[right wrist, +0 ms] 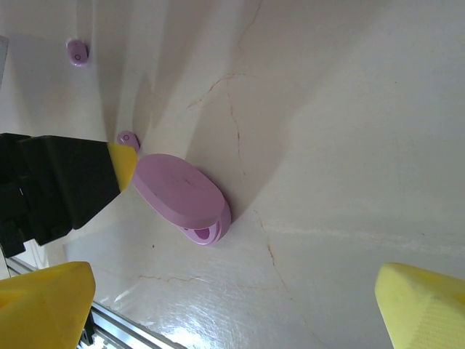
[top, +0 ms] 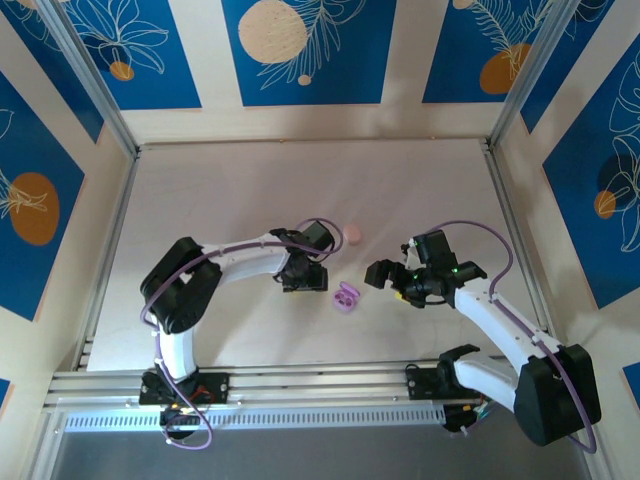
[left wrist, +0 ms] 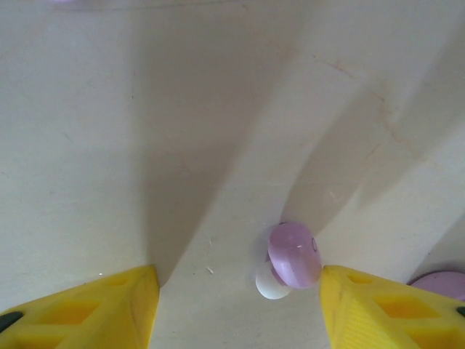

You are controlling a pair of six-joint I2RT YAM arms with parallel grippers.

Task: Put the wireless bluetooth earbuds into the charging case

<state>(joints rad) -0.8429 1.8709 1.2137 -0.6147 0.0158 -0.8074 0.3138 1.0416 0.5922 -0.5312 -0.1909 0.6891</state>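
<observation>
Purple earbud (left wrist: 294, 253): lies on table (left wrist: 145, 145), white tip aimed lower-left in left wrist view, between spread-apart left gripper (left wrist: 238, 280), close against one finger. Open purple case (right wrist: 182, 195) nearby. Right gripper (right wrist: 232, 298): wide apart, empty.

Pale tabletop (top: 250, 190), boxed in by cream walls (top: 405, 60) with blue leaf-print panels (top: 240, 80), orange and cream circles on them. Metal posts (top: 95, 85) at the far corners, rail (top: 300, 385) along the near edge.

The left gripper (left wrist: 240, 309) is hanging over the pale table (left wrist: 182, 131), its yellow fingers (left wrist: 94, 309) standing apart; a purple earbud (left wrist: 294, 254) with a white tip is lying between them, just beside the finger on the view's right; a purple rounded edge (left wrist: 439, 283) is peeking out behind that finger.
</observation>
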